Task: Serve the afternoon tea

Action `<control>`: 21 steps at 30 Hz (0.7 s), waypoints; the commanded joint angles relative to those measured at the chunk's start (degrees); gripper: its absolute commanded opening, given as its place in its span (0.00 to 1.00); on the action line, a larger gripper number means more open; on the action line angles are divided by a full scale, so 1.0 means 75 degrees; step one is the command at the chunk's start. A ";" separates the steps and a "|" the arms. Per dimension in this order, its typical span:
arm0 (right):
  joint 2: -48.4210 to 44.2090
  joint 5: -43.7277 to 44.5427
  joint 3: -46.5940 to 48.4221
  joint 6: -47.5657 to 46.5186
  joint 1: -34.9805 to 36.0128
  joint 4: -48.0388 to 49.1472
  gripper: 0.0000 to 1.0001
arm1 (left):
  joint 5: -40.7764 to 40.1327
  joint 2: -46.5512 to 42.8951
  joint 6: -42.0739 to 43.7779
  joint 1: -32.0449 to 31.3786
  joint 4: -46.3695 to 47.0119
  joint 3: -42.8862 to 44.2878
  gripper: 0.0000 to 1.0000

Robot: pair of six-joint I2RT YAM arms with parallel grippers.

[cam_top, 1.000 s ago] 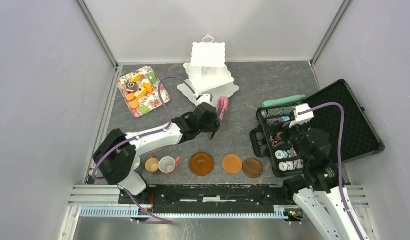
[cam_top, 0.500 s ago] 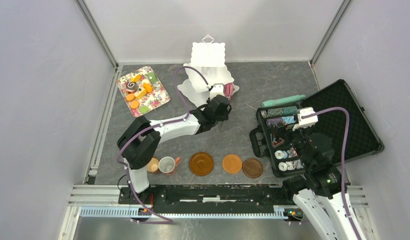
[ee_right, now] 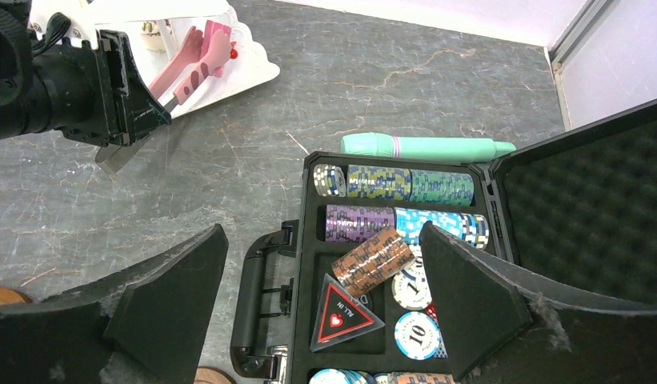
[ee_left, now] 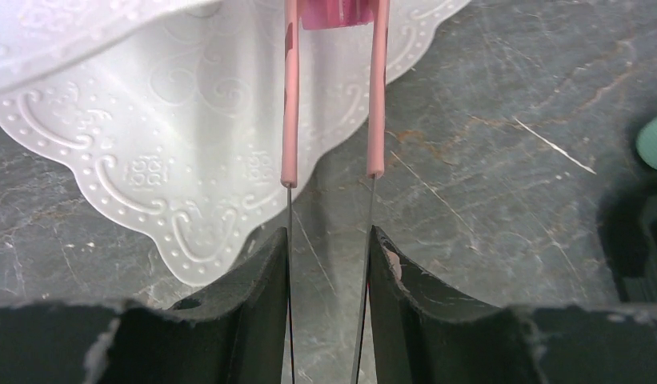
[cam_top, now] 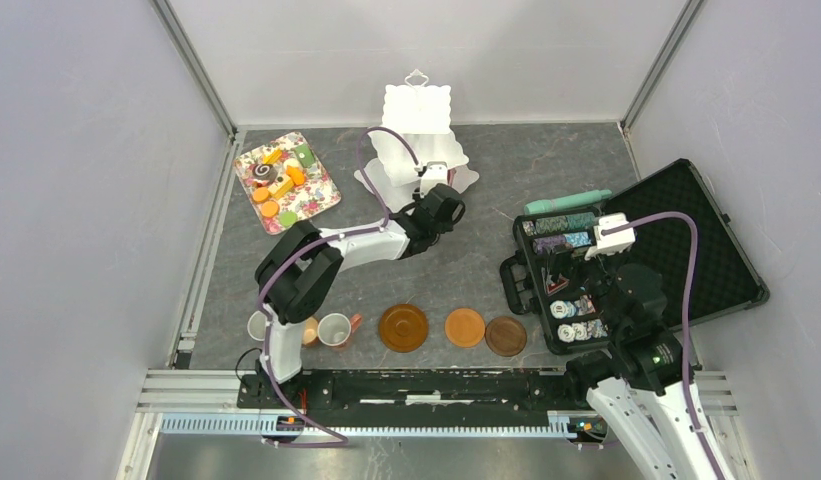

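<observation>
**Pink tongs reach the cake stand**

On the left, the toy cakes (cam_top: pixel 279 180) lie on the floral tray (cam_top: pixel 321 205), well apart from the white stand (cam_top: pixel 416 120). We think that is why tongs are in use: to carry the cakes across. Near the front edge the mugs (cam_top: pixel 333 328) stand just beside a row of three saucers (cam_top: pixel 465 327). No mug is on a saucer yet.

In the middle, the left hand (ee_left: pixel 329 236) is clamped on the thin metal end of the pink tongs (ee_left: pixel 290 120). The tongs stick straight out from the hand, long-ways, pointing toward the stand at the back of the surface (cam_top: pixel 486 260). Their tips are over the stand's bottom plate. Something pink sits between the tips; we cannot tell if it is a cake. The tight hold keeps the two arms close, so we think a small cake would not drop.

On the right, the right hand (ee_right: pixel 321 288) has its fingers wide apart and holds nothing. It hangs over the open case of poker chips (ee_right: pixel 405 208), out of the way.
</observation>
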 commanded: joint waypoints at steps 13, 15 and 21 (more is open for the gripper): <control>0.0393 -0.0293 -0.0228 -0.0068 -0.0014 0.0474 0.98 | -0.0170 0.0562 0.0422 0.0468 0.0661 0.0582 0.43; 0.0421 -0.0294 -0.0252 -0.0054 -0.0022 0.0498 0.98 | -0.0141 0.0520 0.0441 0.0469 0.0661 0.0545 0.48; 0.0476 -0.0305 -0.0310 0.0002 -0.0019 0.0575 0.98 | -0.0095 0.0373 0.0493 0.0481 0.0614 0.0444 0.53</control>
